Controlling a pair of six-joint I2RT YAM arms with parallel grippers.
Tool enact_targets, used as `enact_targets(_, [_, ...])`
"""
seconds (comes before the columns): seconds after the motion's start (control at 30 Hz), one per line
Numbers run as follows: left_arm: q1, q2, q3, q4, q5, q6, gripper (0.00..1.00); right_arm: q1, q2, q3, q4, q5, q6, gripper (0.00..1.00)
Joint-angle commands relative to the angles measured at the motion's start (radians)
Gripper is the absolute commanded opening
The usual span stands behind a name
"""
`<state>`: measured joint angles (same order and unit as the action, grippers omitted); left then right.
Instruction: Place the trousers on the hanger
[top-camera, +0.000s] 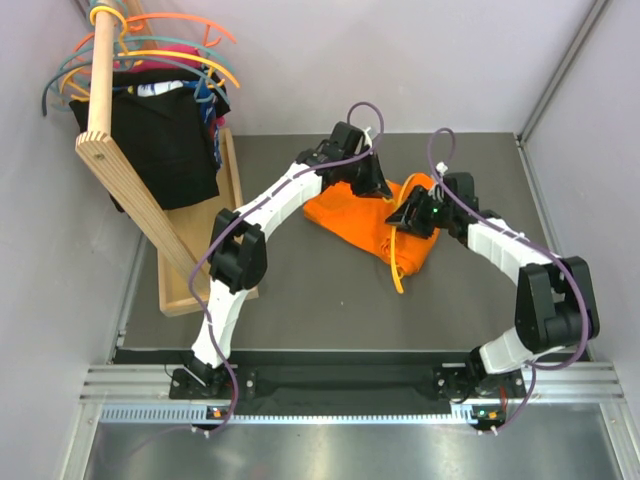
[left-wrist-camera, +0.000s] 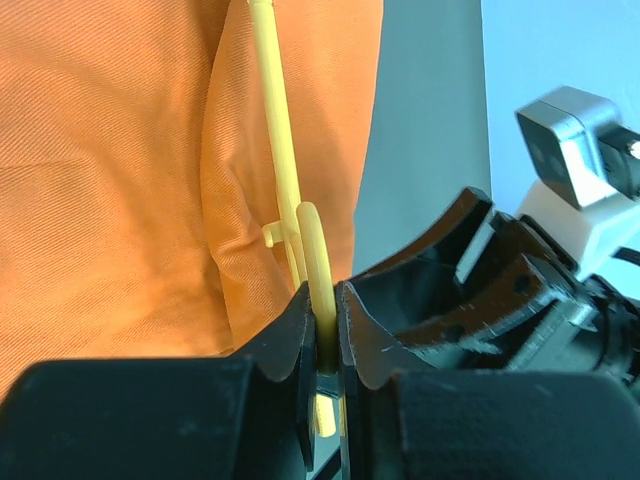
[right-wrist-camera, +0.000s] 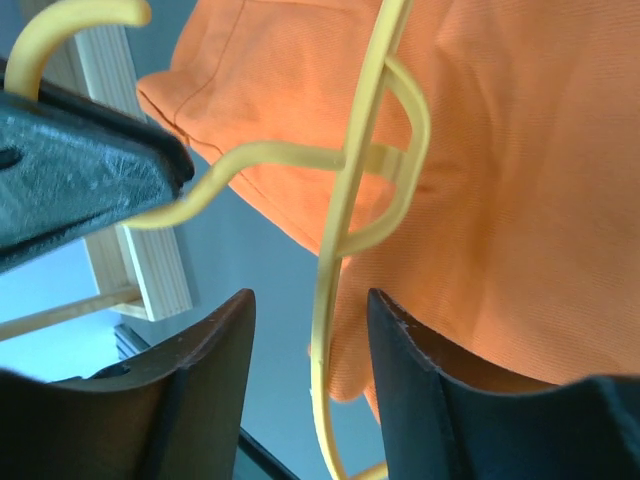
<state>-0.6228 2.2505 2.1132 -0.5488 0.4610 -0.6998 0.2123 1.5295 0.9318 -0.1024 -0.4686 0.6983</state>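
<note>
Our left tool (left-wrist-camera: 325, 335) is pinched tight on the hanger (left-wrist-camera: 285, 150). The left wrist view shows this best. The two black fingers squeeze the yellow hook ring between them, with hardly any gap.

Our right tool (right-wrist-camera: 310, 350) is about half open and holds nothing. In the right wrist view, a thin yellow bar of the hanger runs down through the gap between its fingers and touches neither one. That view also shows the hook curling away into the left tool, up at the left edge. The left wrist view shows part of that curl.

The trousers (top-camera: 350, 212) lie bunched in a heap on the bench (top-camera: 320, 300), under both tools. Both wrist views show orange cloth behind the hanger. Only the top view shows the whole heap, with a bit of yellow hanger poking out at its near edge. From above we cannot tell how the fingers of either tool stand.

At the far left of the top view we see a wooden rack (top-camera: 112, 150). It has black clothes (top-camera: 165, 150) and more hangers (top-camera: 170, 45) on it.
</note>
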Motion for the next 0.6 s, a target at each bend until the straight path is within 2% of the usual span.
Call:
enact_targets(0.0, [-0.006, -0.040, 0.044, 0.015, 0.002, 0.017, 0.00, -0.022, -0.075, 0.067, -0.078, 0.016, -0.066, 0.50])
enact_targets(0.2, [-0.006, -0.032, 0.047, 0.018, 0.018, 0.017, 0.00, -0.060, -0.039, 0.145, -0.137, -0.004, -0.137, 0.48])
enact_targets(0.5, [-0.005, -0.032, 0.050, 0.021, 0.028, 0.013, 0.00, -0.059, 0.063, 0.177, -0.074, -0.025, -0.128, 0.31])
enact_targets(0.57, [-0.005, -0.034, 0.051, 0.021, 0.027, 0.016, 0.00, -0.057, 0.077, 0.183, -0.062, -0.022, -0.126, 0.30])
